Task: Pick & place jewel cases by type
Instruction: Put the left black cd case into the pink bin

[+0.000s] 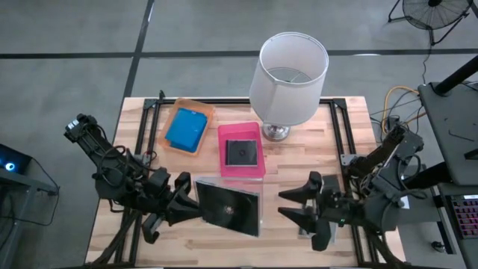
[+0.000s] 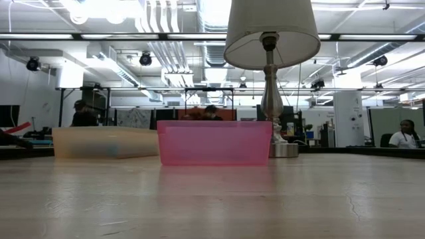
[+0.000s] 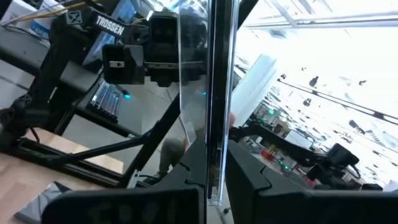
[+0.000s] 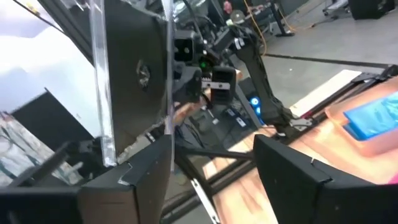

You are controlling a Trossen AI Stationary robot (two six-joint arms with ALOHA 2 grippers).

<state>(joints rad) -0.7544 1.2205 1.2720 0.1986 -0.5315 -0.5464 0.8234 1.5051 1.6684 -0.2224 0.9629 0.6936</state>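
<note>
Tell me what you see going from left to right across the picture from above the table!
left gripper → dark case → right gripper. Farther back on the table: orange tray with a blue case → pink tray with a dark case → lamp.

The lamp point(image 1: 287, 75) stands tall at the top middle of the table point(image 1: 142, 239). The pink tray point(image 1: 241, 171) and orange tray point(image 1: 172, 113) sit just left of it. A clear jewel case point(image 1: 230, 207) fills the lower middle between the grippers. The wood at lower left is bare.
</note>
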